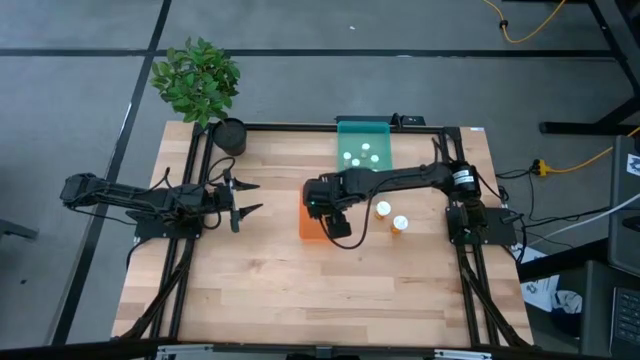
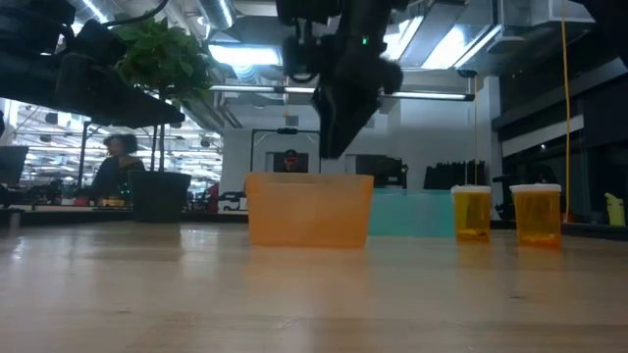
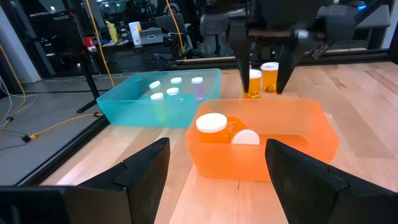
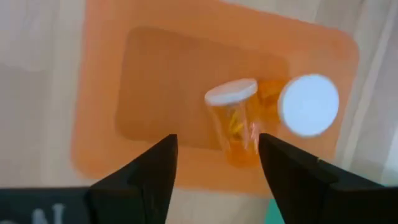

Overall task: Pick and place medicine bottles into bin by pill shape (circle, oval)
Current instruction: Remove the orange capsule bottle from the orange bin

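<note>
An orange bin (image 1: 308, 226) stands mid-table and holds two amber bottles with white caps: one lies on its side (image 4: 233, 127), one stands upright (image 4: 309, 104). My right gripper (image 4: 214, 168) is open and empty above this bin, fingers pointing down; it also shows in the low view (image 2: 339, 118). A teal bin (image 1: 363, 148) behind it holds several small white-capped bottles (image 3: 166, 92). Two more amber bottles (image 1: 383, 209) (image 1: 400, 224) stand on the table to the right of the orange bin. My left gripper (image 1: 255, 196) waits open at the table's left.
A potted plant (image 1: 200, 85) stands at the table's far left corner. The bare wooden tabletop (image 1: 300, 300) stretches toward the near edge. People show in the room beyond the table (image 2: 118, 162).
</note>
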Motion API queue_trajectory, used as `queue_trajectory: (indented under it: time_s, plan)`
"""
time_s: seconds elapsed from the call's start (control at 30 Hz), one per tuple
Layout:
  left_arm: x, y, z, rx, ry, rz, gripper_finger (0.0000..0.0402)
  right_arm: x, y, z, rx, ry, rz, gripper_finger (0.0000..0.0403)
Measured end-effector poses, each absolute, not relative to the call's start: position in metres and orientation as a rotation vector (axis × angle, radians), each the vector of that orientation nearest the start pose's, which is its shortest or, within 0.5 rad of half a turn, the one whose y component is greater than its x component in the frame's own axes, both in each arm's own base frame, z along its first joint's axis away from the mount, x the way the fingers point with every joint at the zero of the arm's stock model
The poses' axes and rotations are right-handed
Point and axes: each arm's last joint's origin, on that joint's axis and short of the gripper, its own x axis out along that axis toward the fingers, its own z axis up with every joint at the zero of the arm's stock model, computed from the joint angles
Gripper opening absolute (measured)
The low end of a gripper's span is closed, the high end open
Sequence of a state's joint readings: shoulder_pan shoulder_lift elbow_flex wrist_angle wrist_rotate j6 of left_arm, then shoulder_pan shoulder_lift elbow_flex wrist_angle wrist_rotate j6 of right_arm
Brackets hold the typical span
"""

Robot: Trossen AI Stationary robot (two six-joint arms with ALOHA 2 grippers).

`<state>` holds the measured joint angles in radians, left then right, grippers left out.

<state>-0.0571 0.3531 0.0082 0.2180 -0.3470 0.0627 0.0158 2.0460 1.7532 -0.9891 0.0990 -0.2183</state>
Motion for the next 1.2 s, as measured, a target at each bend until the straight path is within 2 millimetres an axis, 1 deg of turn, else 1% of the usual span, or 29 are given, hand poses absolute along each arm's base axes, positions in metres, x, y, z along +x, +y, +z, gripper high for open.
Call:
queue_trajectory:
  time_s: [0.17, 0.53, 0.77, 0.93, 1.07, 1.2]
  plan:
    - [0.118, 0.003, 0.156, 0.088, 0.134, 0.286, 0.0257, 0.421, 0.001, 0.21, -0.278, 1.256, 0.044, 0.0239]
    - [0.118, 0.003, 0.156, 0.087, 0.134, 0.286, 0.0257, 0.418, -0.007, 0.183, -0.327, 1.232, 0.024, 0.024]
    - [0.118, 0.003, 0.156, 0.088, 0.134, 0.286, 0.0257, 0.417, -0.009, 0.172, -0.308, 1.199, 0.043, 0.024]
    - [0.118, 0.003, 0.156, 0.088, 0.134, 0.286, 0.0257, 0.42, -0.011, 0.17, -0.319, 1.151, 0.044, 0.024]
    - [0.118, 0.003, 0.156, 0.087, 0.134, 0.286, 0.0257, 0.421, -0.01, 0.167, -0.339, 1.155, 0.077, 0.024]
    - [0.118, 0.003, 0.157, 0.087, 0.133, 0.286, 0.0257, 0.423, -0.01, 0.158, -0.332, 1.169, 0.095, 0.024]
